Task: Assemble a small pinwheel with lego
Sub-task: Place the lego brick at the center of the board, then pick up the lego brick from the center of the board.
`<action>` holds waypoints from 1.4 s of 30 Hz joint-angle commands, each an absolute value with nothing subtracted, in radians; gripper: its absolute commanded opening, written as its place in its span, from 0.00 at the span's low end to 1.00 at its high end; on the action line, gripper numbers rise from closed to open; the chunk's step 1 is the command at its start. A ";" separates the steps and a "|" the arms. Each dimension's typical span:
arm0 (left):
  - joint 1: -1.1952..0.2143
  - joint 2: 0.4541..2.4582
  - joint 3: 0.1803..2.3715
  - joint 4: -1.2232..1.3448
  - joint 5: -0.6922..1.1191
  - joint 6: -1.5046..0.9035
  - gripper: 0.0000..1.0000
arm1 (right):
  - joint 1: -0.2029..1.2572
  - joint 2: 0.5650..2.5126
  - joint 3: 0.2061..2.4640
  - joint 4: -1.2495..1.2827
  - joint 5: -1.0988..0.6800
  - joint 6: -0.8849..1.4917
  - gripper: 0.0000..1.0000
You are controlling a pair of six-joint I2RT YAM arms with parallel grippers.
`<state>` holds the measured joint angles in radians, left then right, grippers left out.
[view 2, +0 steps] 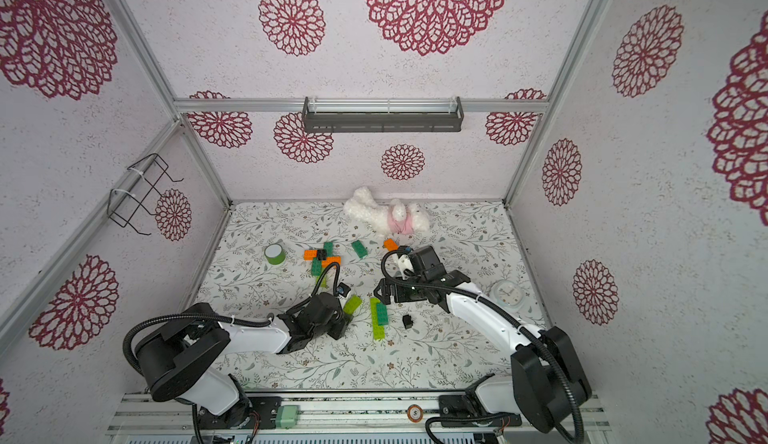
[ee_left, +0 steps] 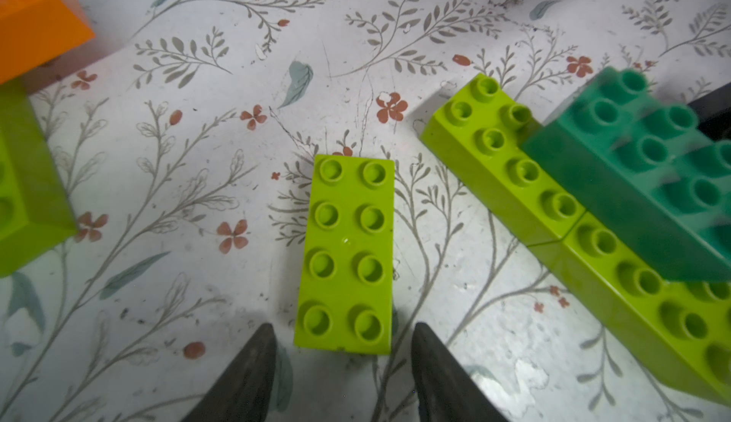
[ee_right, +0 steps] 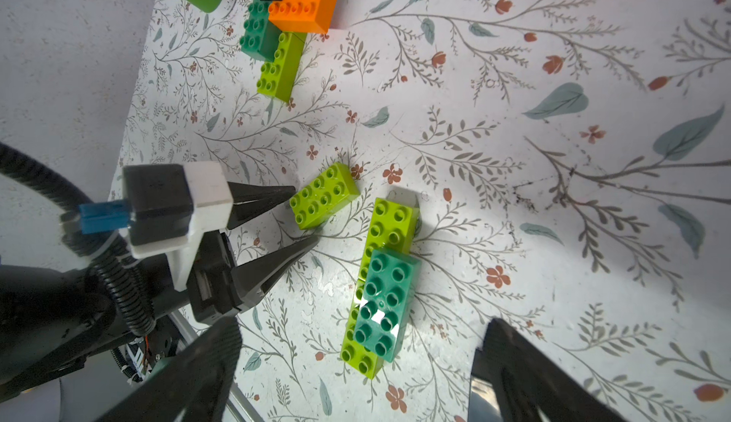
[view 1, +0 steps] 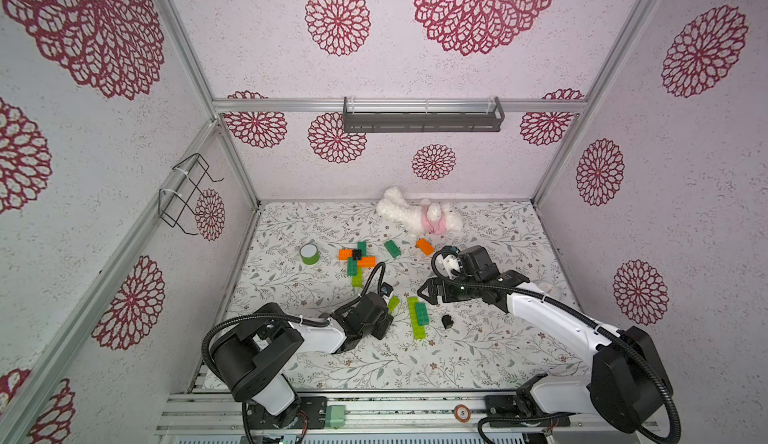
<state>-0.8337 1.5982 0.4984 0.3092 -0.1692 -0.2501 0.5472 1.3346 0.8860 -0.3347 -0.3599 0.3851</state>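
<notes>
The left gripper (ee_left: 343,331) is partly open. Its two dark fingers (ee_left: 253,372) stand one on each side of the near end of a lime brick (ee_left: 346,254). There is a small gap on both sides, so it is not holding the brick. The lime brick lies flat on the bench (ee_left: 197,123), bumps up, and points straight out from the gripper.

Beside the left gripper, toward the right gripper (ee_right: 364,321), lie two long lime bricks (ee_right: 391,222) end to end. A dark green brick (ee_right: 385,305) is stuck on top of them. The right gripper is wide open and holds nothing. In the right wrist view this stack lies in front of it, between its two fingers, and nothing touches it. A small black brick (view 1: 447,321) sits near the stack, on the side away from the left gripper.

Farther ahead of the left gripper, a bit to its left, is the half-made pinwheel (view 1: 357,259). It has orange and dark green bricks crossed, with a black square in the middle. Beyond the right gripper lie a loose green brick (view 1: 392,249) and a loose orange brick (view 1: 424,246). A green tape roll (view 1: 309,253) stands just past the pinwheel, away from both grippers.
</notes>
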 commanded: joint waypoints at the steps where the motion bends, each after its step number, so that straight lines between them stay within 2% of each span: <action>1: -0.841 1.653 0.438 0.496 -0.146 -0.221 0.57 | 0.555 1.328 0.899 -0.347 -0.354 0.370 0.99; 5: -0.842 1.752 0.415 0.625 -0.127 -0.220 0.56 | 0.558 1.322 0.887 -0.341 -0.354 0.378 0.99; 9: -0.841 1.842 0.339 0.869 -0.135 -0.244 0.53 | 0.560 1.312 0.865 -0.321 -0.345 0.397 0.99; 14: -0.842 1.864 0.287 0.958 -0.137 -0.278 0.52 | 0.560 1.320 0.860 -0.324 -0.315 0.407 0.99; 20: -0.851 1.818 0.265 0.897 -0.141 -0.279 0.53 | 0.561 1.327 0.855 -0.304 -0.333 0.424 0.99; 27: -0.856 1.815 0.265 0.895 -0.128 -0.272 0.47 | 0.565 1.329 0.847 -0.290 -0.344 0.430 0.99; 35: -0.885 1.788 0.289 0.840 -0.149 -0.256 0.35 | 0.565 1.335 0.854 -0.296 -0.334 0.426 0.99; 38: -0.909 1.727 0.344 0.688 -0.154 -0.295 0.29 | 0.565 1.333 0.847 -0.304 -0.310 0.428 0.99; 42: -0.951 1.625 0.330 0.631 -0.241 -0.303 0.24 | 0.566 1.335 0.825 -0.296 -0.292 0.439 0.99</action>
